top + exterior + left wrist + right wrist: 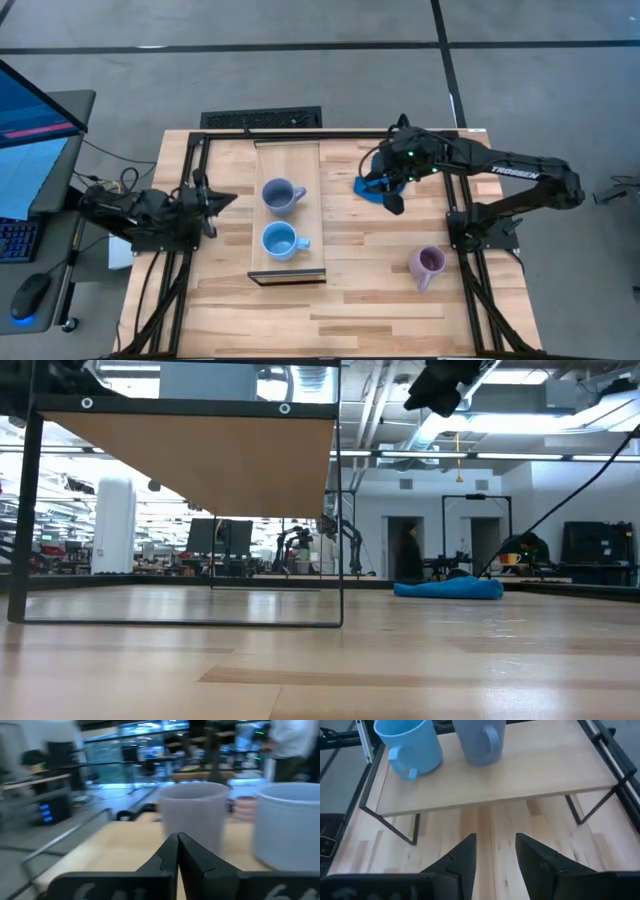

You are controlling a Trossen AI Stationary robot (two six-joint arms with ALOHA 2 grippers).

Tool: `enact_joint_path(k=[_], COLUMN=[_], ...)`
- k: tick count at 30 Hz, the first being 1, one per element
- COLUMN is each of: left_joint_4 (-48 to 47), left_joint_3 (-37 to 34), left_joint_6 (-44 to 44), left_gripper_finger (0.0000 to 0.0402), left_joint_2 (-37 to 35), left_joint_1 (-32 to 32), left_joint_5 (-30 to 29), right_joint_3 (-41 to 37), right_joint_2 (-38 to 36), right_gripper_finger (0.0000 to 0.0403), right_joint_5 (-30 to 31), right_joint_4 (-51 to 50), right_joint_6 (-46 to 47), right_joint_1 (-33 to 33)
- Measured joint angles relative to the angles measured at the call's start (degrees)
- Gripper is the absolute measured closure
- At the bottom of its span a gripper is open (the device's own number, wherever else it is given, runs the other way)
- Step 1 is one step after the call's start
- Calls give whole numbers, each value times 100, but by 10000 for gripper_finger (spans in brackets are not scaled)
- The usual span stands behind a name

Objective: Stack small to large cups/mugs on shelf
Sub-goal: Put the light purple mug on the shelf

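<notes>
Pale wood shelf stands on thin dark legs on the left half of the desk, its long side running from the far edge toward the near edge, dark strip at the near short end.

Mugs, three counted. Two on the shelf: slate mug near the middle, sky mug just nearer the dark end, close together but apart, both upright, mouths up. The far part of the shelf is bare board. Lilac mug sits alone on the desk near the right edge, upright, well apart from the shelf.

Cloth, one, bright blue, bunched on the desk toward the far right; the low view shows it lying flat on the boards.

Right gripper hangs above the cloth, between shelf and right edge. Its wrist view shows the fingers parted with bare desk between them, nothing grasped, facing the shelf's long side.

Left gripper waits at the left edge, level with the slate mug, fingers pressed together, nothing between them.

Open desk: a wide strip between the shelf and the lilac mug, and the whole near edge.
</notes>
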Motion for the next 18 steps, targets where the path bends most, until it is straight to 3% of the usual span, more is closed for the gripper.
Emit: enact_joint_path(k=[11,18], left_joint_4=[-642,-600], left_joint_3=[0,0], left_joint_6=[-25,292], left_gripper_finger=[401,401], left_joint_2=[-3,0], left_joint_1=[861,941], left_joint_5=[-309,-415], right_joint_3=[-937,-1240], right_joint_2=[-955,-1710], right_gripper_finger=[244,244], right_joint_5=[65,1099], right_joint_4=[143,-623], right_joint_6=[435,939], right_joint_1=[587,829])
